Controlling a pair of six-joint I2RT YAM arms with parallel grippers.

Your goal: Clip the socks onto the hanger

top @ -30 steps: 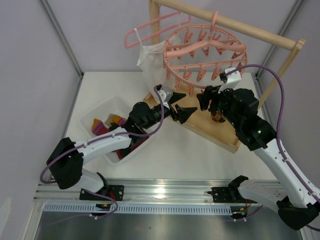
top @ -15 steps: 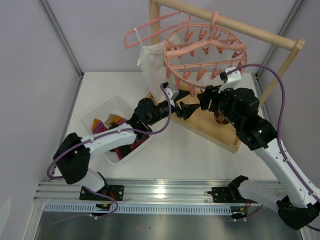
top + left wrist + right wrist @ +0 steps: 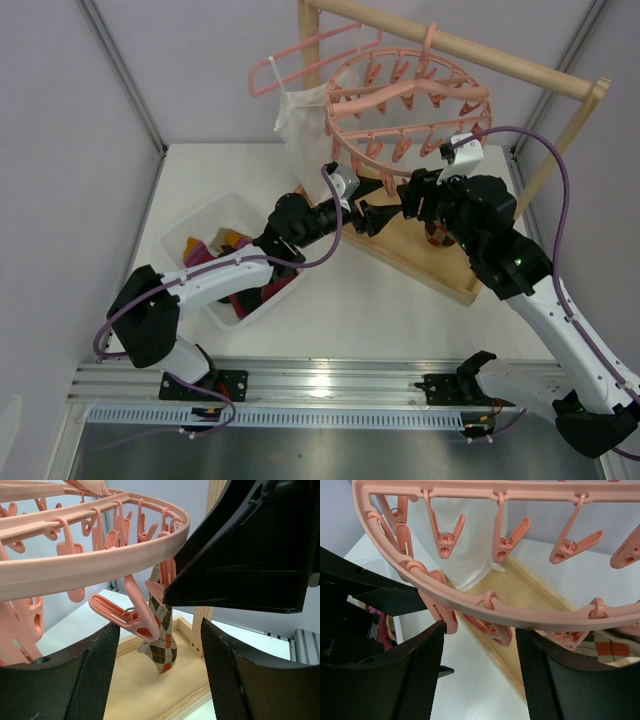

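Observation:
The round pink hanger [image 3: 400, 97] hangs from a wooden rail. One tan argyle sock [image 3: 162, 640] dangles from a clip on its ring, also seen as a sock [image 3: 605, 650] at the right edge of the right wrist view. More socks [image 3: 215, 250] lie in a white bin. My left gripper [image 3: 375, 215] is open just below the ring's near edge, with a pink clip [image 3: 127, 617] and the argyle sock ahead of its fingers. My right gripper [image 3: 415, 195] faces it closely, open, with a clip [image 3: 492, 627] hanging over its gap. Neither holds anything.
The white bin [image 3: 190, 222] sits at the left of the table. A wooden base frame [image 3: 420, 260] lies under the hanger. A white camisole [image 3: 300, 125] hangs on a thin pink coat hanger [image 3: 300, 55] behind. The wooden rail [image 3: 500, 55] crosses overhead.
My left arm has reached right, up to the hanger's edge and close to the right gripper, and its jaws have narrowed a little. The right arm has barely moved.

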